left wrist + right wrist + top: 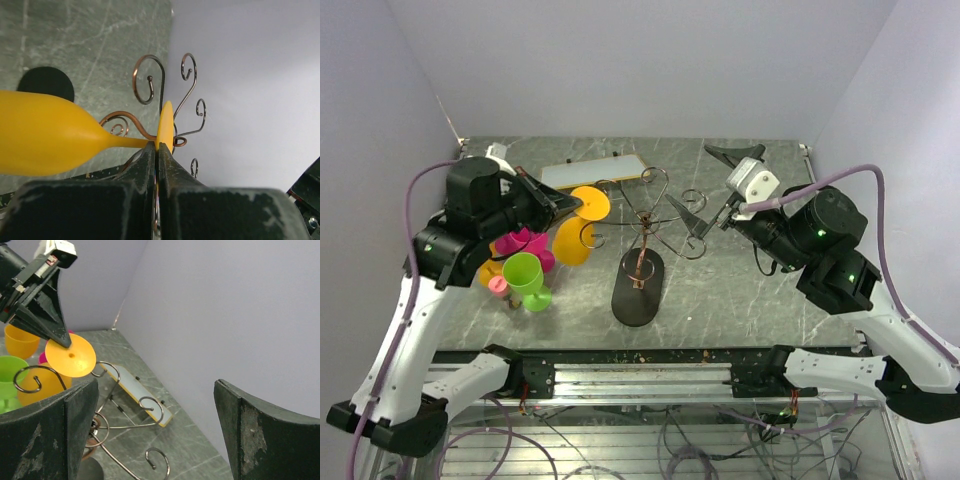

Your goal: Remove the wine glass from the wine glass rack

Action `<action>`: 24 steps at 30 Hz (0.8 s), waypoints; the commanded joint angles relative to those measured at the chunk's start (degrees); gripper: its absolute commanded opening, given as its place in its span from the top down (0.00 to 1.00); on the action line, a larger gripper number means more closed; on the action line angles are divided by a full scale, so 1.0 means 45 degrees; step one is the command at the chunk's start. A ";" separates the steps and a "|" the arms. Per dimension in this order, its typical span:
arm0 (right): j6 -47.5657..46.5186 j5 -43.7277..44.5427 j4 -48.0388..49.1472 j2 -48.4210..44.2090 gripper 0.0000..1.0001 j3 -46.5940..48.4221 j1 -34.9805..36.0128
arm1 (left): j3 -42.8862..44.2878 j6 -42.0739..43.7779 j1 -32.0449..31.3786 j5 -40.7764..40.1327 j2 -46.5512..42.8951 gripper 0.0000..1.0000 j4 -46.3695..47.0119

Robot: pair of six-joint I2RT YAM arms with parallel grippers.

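A yellow wine glass (573, 238) hangs upside down on the left side of the wine glass rack (642, 232), its round foot (591, 203) on top. My left gripper (572, 206) is shut on the edge of that foot. In the left wrist view the jaws (158, 148) pinch the foot disc (165, 122), the bowl (45, 132) lies to the left, and the stem rests in a copper curled arm (131, 120). My right gripper (710, 185) is wide open and empty beside the rack's right hooks (152, 407). It sees the foot (71, 355) too.
A green glass (525, 275), pink glasses (527, 243) and an orange cup (488, 272) stand in a cluster left of the rack. A flat white board with a yellow edge (595, 172) lies behind it. The rack's black oval base (638, 290) sits mid-table. Walls close the back and sides.
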 commanded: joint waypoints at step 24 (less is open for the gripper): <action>1.7962 -0.4577 0.9745 0.1747 0.00 -0.2416 -0.1141 | 0.3234 -0.3080 -0.0287 0.2063 -0.2039 0.93 0.8337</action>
